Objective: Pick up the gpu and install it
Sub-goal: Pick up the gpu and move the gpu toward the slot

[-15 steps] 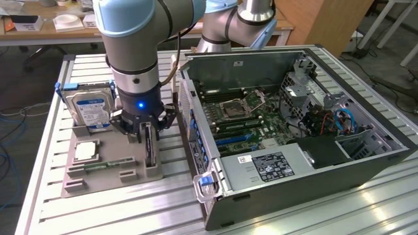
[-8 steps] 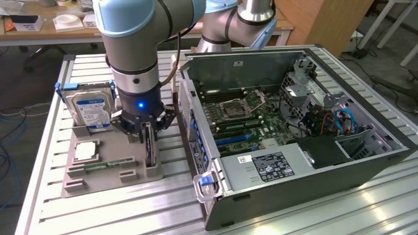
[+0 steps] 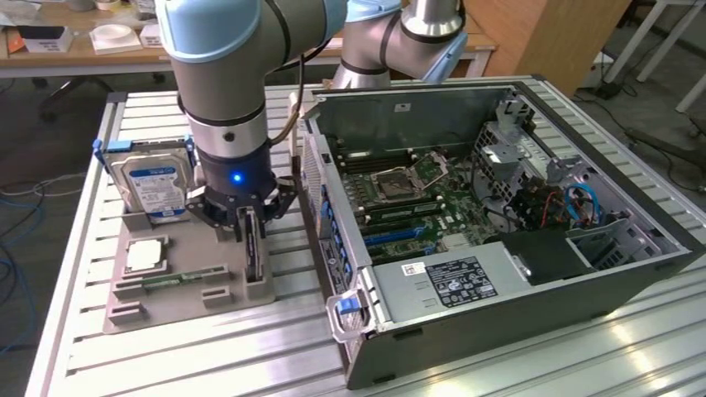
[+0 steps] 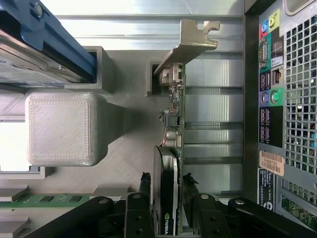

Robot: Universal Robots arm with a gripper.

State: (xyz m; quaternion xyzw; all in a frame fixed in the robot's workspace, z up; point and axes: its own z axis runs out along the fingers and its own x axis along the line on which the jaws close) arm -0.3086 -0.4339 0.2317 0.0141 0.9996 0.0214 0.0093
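The gpu (image 3: 253, 252) stands on edge in a slot of the grey holder tray (image 3: 188, 313), to the exterior view's left of the open computer case (image 3: 617, 277). In the wrist view I look along its thin green card (image 4: 176, 124), with the silver end bracket (image 4: 190, 39) at the far end and the black cooler (image 4: 166, 198) near my fingers. My gripper (image 3: 248, 225) (image 4: 167, 181) is lowered over the card. One black finger (image 4: 144, 198) lies on the cooler side, the other on the bare side, both close against it. The gpu still sits in the tray.
A hard drive (image 3: 155, 184) (image 4: 39, 49) with a blue-and-white label stands upright in the tray. A processor chip (image 3: 145, 255) and a narrow memory stick (image 3: 174, 281) (image 4: 44, 199) also lie in the tray. The case's motherboard (image 3: 425, 194) is exposed. Its rear port panel (image 4: 270, 99) runs alongside the gpu.
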